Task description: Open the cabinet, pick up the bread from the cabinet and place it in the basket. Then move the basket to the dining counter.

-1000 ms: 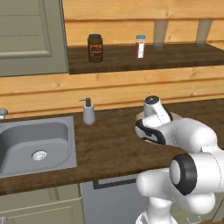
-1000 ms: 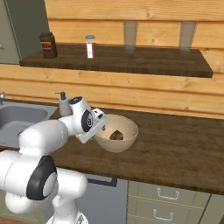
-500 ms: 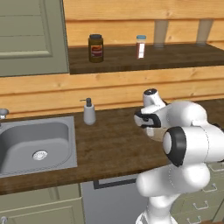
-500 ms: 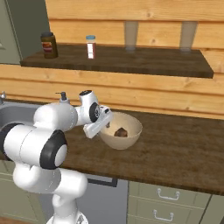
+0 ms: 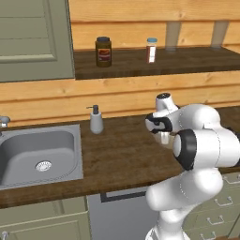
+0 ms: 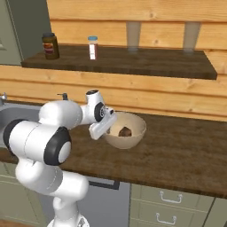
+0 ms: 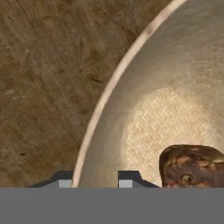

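The basket [image 6: 135, 123], a beige-tan bowl, stands on the dark wooden worktop [image 6: 177, 150] right of my arm. The bread [image 6: 125, 131], a small dark-brown lump, lies inside it on the paler bottom. My gripper [image 6: 105, 126] is at the basket's left rim. In the hand view my gripper [image 7: 96, 178] straddles that rim: one fingertip [image 7: 64, 179] is outside and the other is inside, with the fingers open around the rim. The bread [image 7: 194, 168] shows at the lower right. In the left base view my gripper [image 5: 161, 136] is partly hidden by my own arm.
A grey sink [image 5: 40, 150] is set in the worktop at the left, with a soap dispenser [image 5: 96, 121] beside it. On the wall shelf [image 5: 154, 61] stand a dark jar [image 5: 103, 50] and a white bottle [image 5: 151, 49]. A shut cabinet door [image 5: 33, 37] hangs at the upper left.
My arm has shifted and risen slightly while the hand stayed at the basket's rim. The basket with the bread has shifted slightly right.
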